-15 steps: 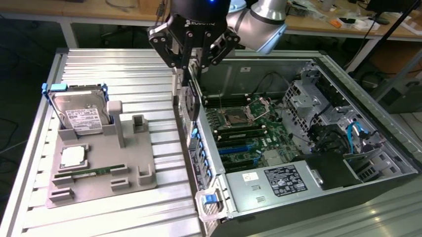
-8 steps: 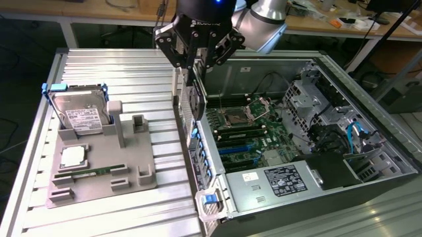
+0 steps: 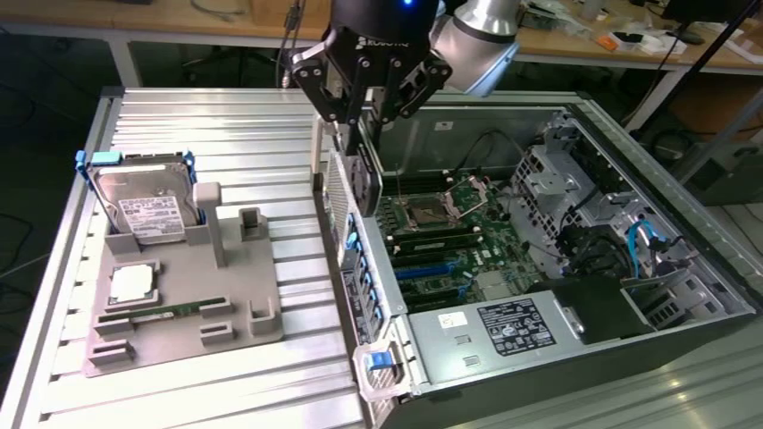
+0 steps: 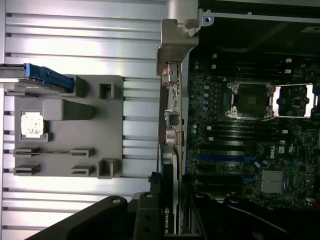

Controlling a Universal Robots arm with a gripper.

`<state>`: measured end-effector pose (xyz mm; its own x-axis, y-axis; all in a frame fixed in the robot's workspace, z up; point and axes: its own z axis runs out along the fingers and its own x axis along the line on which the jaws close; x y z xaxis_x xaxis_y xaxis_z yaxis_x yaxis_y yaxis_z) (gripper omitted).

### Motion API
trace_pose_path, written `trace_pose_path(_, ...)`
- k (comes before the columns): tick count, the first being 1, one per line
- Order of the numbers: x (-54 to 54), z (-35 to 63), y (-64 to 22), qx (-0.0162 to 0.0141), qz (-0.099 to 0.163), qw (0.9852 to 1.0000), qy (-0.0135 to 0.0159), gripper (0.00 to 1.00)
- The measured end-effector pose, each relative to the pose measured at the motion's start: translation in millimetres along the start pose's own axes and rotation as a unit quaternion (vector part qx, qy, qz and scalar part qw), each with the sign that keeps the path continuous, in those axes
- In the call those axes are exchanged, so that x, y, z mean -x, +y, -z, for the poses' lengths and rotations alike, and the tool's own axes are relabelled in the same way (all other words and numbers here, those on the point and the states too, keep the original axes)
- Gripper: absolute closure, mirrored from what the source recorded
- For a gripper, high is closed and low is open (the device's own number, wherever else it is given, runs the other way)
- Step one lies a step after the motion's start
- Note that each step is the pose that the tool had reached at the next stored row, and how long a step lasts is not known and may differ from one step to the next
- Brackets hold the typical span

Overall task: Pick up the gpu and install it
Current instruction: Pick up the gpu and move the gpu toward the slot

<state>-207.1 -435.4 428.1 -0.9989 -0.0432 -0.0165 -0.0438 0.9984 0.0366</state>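
Black gripper (image 3: 364, 116) fingers are clamped on the gpu (image 3: 364, 174). The gpu hangs on its edge over the near wall of the open case (image 3: 674, 206), beside the green board (image 3: 459, 239). A grey tray (image 3: 179, 344) with a hard drive (image 3: 149, 204) sits at the exterior view's left.

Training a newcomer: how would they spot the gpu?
Find the open computer case on the exterior view's right. By its wall nearest the gray fixture, the black end effector holds the gpu on edge. Unlike the hard drive and RAM stick in the fixture, it is held aloft.
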Motion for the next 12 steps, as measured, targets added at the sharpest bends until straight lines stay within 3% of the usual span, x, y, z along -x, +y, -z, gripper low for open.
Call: trace_pose_path(12, 11.9, -0.2, -0.5, 0.0, 0.0, 1.0, 0.0, 0.73)
